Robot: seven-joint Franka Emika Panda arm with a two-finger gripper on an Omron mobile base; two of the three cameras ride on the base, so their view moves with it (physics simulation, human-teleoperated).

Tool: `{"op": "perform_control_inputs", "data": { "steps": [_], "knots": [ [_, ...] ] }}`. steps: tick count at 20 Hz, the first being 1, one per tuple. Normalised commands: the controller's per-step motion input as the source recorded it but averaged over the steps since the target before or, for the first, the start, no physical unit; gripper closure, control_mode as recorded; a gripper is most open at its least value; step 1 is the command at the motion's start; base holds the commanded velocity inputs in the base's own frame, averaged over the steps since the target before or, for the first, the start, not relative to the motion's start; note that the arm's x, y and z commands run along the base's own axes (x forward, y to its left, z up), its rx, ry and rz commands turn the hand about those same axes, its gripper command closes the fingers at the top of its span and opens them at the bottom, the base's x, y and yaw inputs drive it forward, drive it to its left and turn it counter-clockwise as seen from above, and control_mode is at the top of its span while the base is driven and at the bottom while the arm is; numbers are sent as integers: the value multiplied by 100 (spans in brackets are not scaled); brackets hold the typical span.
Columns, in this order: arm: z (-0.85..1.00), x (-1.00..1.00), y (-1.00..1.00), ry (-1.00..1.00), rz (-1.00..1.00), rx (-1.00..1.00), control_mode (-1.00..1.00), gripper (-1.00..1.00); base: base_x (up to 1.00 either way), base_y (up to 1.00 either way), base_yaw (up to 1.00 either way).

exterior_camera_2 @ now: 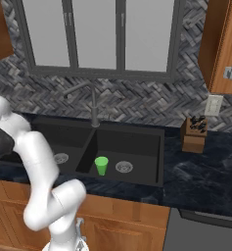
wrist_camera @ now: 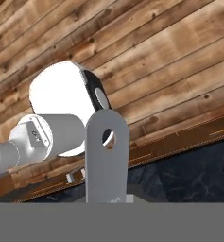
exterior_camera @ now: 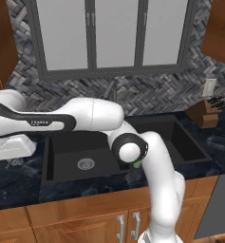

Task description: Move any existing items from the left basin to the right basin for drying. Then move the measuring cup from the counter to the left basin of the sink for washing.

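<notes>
The green tumbler [exterior_camera_2: 101,165] stands upright in the right basin [exterior_camera_2: 137,147], next to its drain; in the left base view only a sliver of the tumbler [exterior_camera: 137,164] shows behind my elbow. The left basin [exterior_camera: 69,147] holds nothing but its steel drain [exterior_camera: 86,163]. My arm reaches left over the counter [exterior_camera: 19,182], and my gripper [exterior_camera: 13,160] hangs low over it, left of the sink. In the hand view the measuring cup's flat grey handle [wrist_camera: 107,165], with a round hole, rises from between my shut fingers. The cup's bowl is hidden.
A dark slim faucet [exterior_camera_2: 93,105] stands behind the sink's divider. A wooden knife block [exterior_camera_2: 195,133] sits on the counter right of the sink, below a wall outlet [exterior_camera_2: 214,105]. Wooden cabinets run under the counter and hang on both sides of the window.
</notes>
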Motion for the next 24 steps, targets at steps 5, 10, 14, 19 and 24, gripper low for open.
{"op": "perform_control_inputs", "data": {
  "steps": [5,10,14,19,24],
  "knots": [
    [0,-21,-100,0,-10,4,-100,100,0,0,0],
    [0,-1,-100,0,-10,5,-100,100,0,0,0],
    [-1,7,-99,0,-8,4,-100,100,0,0,0],
    [-18,6,-84,-5,-2,5,-100,100,0,0,0],
    [-22,16,-70,-11,0,7,-100,100,0,0,0]
  ]
}}
